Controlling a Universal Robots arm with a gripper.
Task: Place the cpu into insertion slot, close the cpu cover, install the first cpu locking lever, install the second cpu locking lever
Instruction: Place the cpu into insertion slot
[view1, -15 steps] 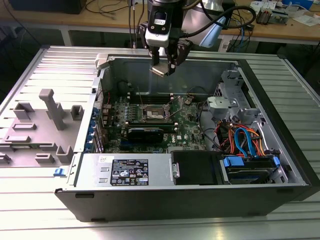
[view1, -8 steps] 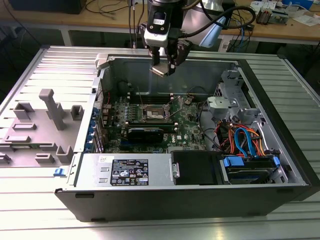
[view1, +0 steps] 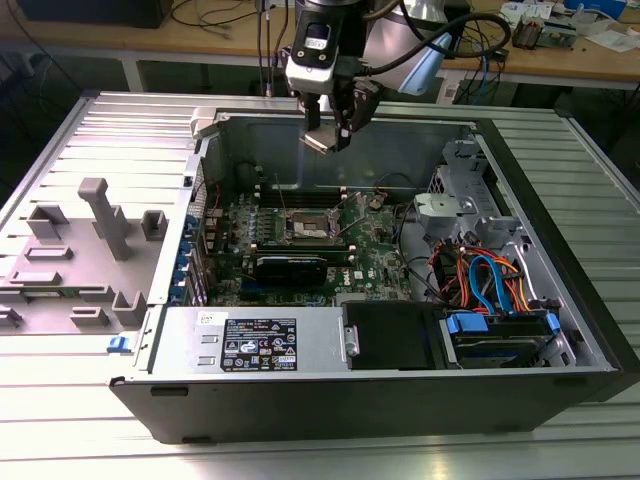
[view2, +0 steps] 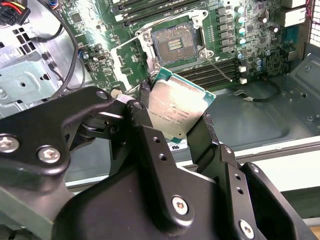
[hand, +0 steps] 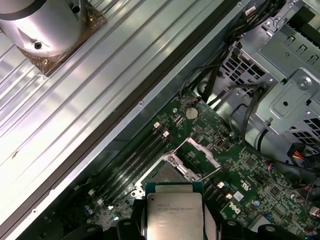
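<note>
cpu facing: the cpu (view2: 180, 112) is tilted rather than level, and its dull silver top faces the cameras in both wrist views (hand: 175, 215).
cpu long axis: it is close to square, so no side reads as the longer one; its green edge shows around the metal top.
cpu place: it is held in the air over the insertion slot (view1: 308, 226), clearly apart from it (view1: 320, 140).
claw: the gripper (view2: 177, 114) is clamped on the cpu, with one black finger on each of two opposite edges.
cpu in claw: it sits between the fingertips, and most of its top is uncovered.
insertion slot: the bare contact field is uncovered (view2: 175, 42).
cpu cover: the cpu cover (hand: 204, 151) is swung open, just beside the insertion slot.
</note>
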